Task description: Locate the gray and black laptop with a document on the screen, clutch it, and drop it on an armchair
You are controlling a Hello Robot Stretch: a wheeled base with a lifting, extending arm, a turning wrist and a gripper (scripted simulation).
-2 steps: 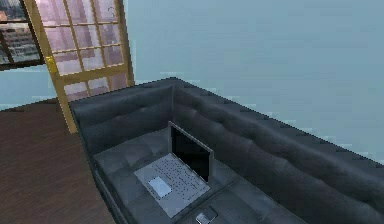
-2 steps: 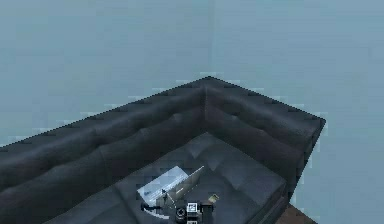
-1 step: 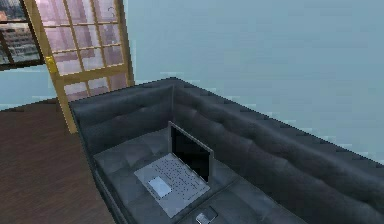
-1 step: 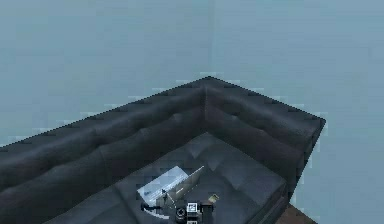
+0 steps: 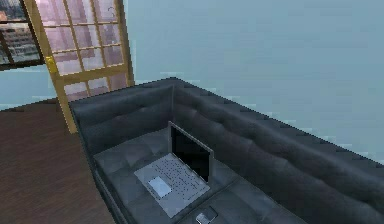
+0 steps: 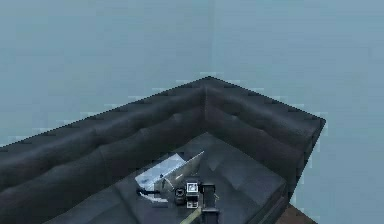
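Against the pale blue wall [image 5: 280,50] stands one long black tufted sofa [image 5: 262,140]. It runs from the forward view's middle down to its right edge, and one armrest end faces the door. Dark wood floor [image 5: 40,170] lies bare on the forward view's left, between the sofa's front edge and one wooden door [image 5: 88,50] with glass panes. One window [image 5: 14,35] shows at the top left corner.

One gray and black laptop [image 5: 178,170] sits on the seat cushion near the armrest end. Its lid is raised, its gray keyboard lies close to the seat's front edge, and what is on the screen cannot be made out. One small dark object [image 5: 207,216] lies on the cushion just beside it, toward the bottom edge.

From the arm side view, the arm [image 6: 212,208] rises from the bottom edge over the seat. Two white squares [image 6: 192,186] stand at its end, and the gripper [image 6: 165,194] is at the laptop [image 6: 165,170]. How its fingers are set, and whether it holds anything, cannot be told. A sliver of floor shows past the sofa's end at the bottom right.
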